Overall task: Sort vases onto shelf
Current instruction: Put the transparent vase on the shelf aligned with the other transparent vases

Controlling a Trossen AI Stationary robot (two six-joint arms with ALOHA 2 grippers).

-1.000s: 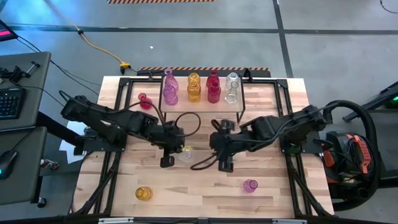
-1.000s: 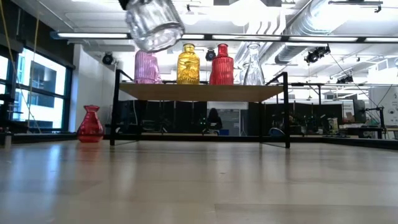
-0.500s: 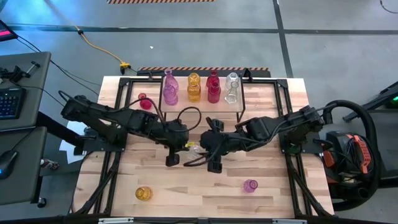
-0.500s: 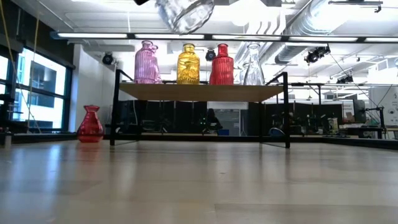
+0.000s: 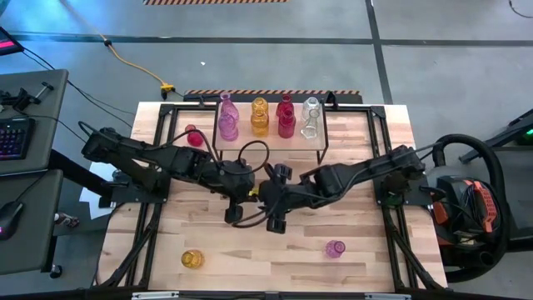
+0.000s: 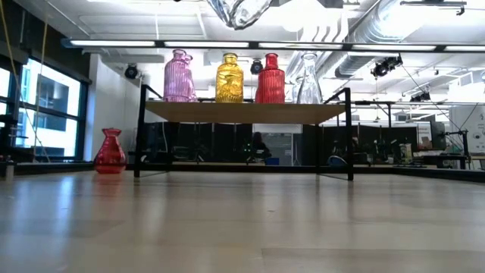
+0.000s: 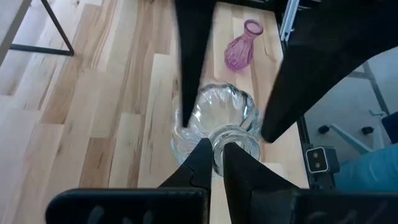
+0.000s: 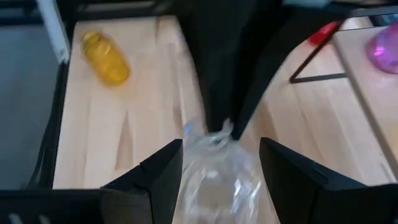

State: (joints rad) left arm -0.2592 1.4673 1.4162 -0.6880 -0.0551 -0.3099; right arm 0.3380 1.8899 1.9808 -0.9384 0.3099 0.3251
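Progress: eight vases on my shelf point(image 5: 268, 137) | left gripper point(image 7: 216, 163) pinched shut on clear vase point(image 7: 216, 124) mid-table, aloft | right gripper point(image 8: 217, 163) spread around its body | red, yellow, pink vases left, I judge

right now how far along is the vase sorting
Done: eight glass vases stand on the small wooden shelf, two each in pink, amber, red and clear.

In hand: the left tool is shut on a clear ribbed vase, with the open right tool around its body.

Left: a red vase, a yellow vase and a pink vase on the table.
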